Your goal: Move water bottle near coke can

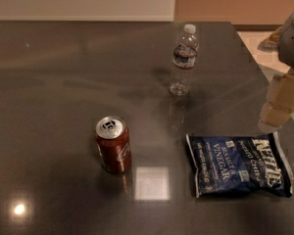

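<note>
The water bottle (184, 60) stands upright on the dark table, toward the back and right of centre; it is clear plastic with a white cap and a dark label with a red band. The coke can (113, 144) stands upright at front centre-left, red with a silver top and pull tab. The two are well apart. My gripper (279, 106) hangs at the right edge of the view, above the table's right side, to the right of and lower in view than the bottle, touching nothing.
A blue chip bag (239, 164) lies flat at the front right, just below the gripper. The grey table (54, 92) ends at a right edge near the gripper, with a pale floor (257, 39) beyond it. A light wall runs behind the table.
</note>
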You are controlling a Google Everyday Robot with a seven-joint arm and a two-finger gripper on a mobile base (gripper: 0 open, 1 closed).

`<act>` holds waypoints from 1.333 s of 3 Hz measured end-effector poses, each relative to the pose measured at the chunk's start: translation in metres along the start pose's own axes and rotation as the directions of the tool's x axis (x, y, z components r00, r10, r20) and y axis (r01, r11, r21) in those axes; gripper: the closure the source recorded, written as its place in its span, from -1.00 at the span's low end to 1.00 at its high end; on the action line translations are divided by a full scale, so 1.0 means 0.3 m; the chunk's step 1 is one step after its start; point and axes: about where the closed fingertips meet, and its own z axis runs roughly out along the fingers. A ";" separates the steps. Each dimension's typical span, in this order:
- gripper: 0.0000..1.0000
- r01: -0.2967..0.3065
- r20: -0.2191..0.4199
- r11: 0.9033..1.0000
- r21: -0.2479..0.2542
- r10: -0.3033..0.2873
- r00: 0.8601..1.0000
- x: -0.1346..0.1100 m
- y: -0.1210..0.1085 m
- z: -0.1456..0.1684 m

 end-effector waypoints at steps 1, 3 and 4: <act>-1.00 0.000 0.000 1.000 0.000 0.000 1.000 0.000 0.000 0.000; -1.00 -0.022 0.066 1.000 -0.021 0.024 0.998 -0.040 -0.074 0.018; -1.00 -0.064 0.137 0.997 -0.037 0.068 0.988 -0.077 -0.160 0.063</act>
